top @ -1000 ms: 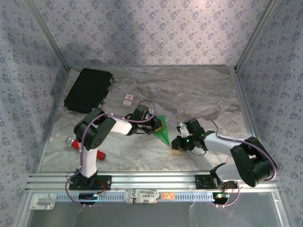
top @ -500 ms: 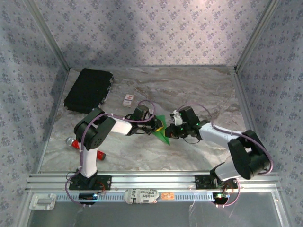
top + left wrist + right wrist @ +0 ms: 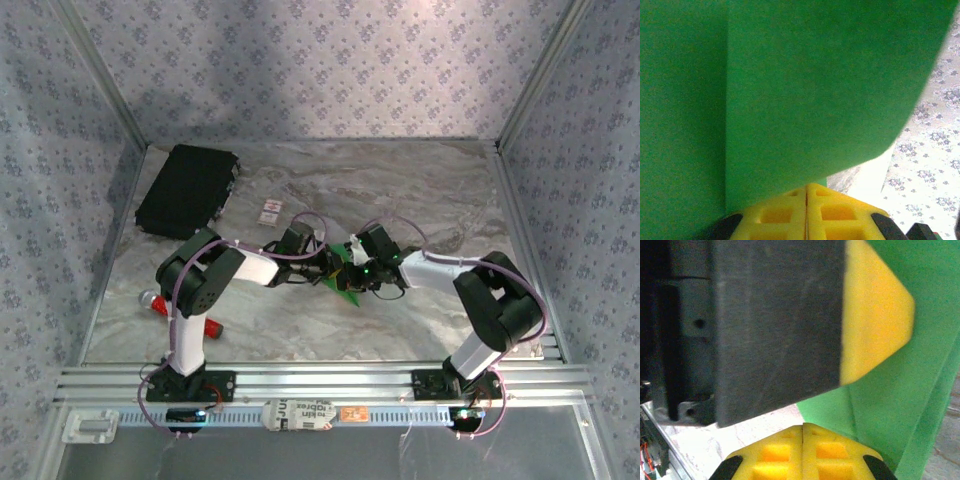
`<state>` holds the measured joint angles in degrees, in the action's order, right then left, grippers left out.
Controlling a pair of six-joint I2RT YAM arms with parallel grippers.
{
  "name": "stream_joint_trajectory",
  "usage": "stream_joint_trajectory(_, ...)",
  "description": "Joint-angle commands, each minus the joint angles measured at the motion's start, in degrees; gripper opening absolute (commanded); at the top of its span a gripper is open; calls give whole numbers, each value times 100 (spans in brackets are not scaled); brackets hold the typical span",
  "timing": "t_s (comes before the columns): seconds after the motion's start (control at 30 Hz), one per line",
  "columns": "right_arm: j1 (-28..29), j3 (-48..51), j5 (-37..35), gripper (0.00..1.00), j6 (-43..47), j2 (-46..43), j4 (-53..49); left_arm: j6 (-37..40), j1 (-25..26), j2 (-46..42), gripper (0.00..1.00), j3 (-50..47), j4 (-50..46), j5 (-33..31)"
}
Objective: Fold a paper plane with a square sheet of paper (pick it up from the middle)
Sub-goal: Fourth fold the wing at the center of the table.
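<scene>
Green, unmarked paper plane [image 3: 805, 90] pinched by left gripper [image 3: 806, 195]; white card [image 3: 270, 211] illegible.

Lab enclosure: aluminium frame [image 3: 300, 380], wallpapered walls [image 3: 300, 70]

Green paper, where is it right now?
In the top view the green paper is mid-table, where the left claw and right claw meet; the left claw seems to pinch it.

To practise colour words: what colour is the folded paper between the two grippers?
The paper is plain bright green, clearest in the left wrist view.
</scene>
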<state>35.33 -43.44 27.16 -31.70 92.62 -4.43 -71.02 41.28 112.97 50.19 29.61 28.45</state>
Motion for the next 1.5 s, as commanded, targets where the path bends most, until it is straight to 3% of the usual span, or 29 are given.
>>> stream_joint_trajectory(0.0,-42,-29,-108,5,63,149,-200,36,-54,181,8,-160,-420,-287)
stream_joint_trajectory(0.77,-453,1422,434,6,-389,-425,689,36,-104,217,8,-232,-378,-294)
stream_joint_trajectory(1.47,-543,2200,345,8,-359,-1266,76,10,-134,252,8,-266,-319,-278)
